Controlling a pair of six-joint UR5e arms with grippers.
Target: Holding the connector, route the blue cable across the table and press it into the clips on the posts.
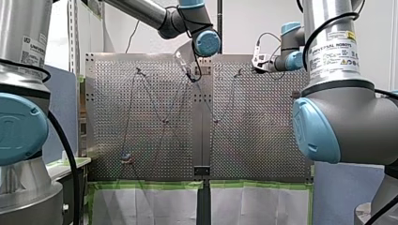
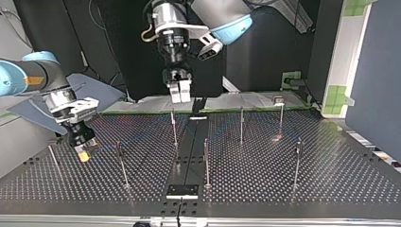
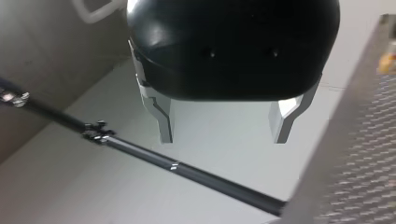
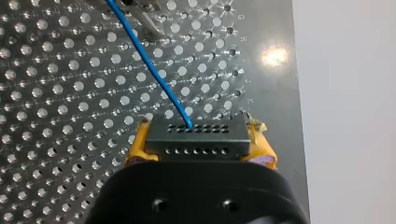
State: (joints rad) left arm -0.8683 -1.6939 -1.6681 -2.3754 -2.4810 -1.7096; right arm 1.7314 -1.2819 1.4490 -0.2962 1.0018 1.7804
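My left gripper [image 3: 223, 139] hangs with its metal fingers spread wide apart. My right gripper [image 4: 200, 131] clamps its yellow pads on the black connector [image 4: 196, 144].

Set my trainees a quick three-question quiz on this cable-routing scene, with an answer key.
1. True or false: the left gripper is open and empty.
2. What does the right gripper hold? A a screwdriver; B the connector; C a cup.
3. Fill in: the cable leaving the connector is ____ in colour.

Key: 1 true; 2 B; 3 blue.
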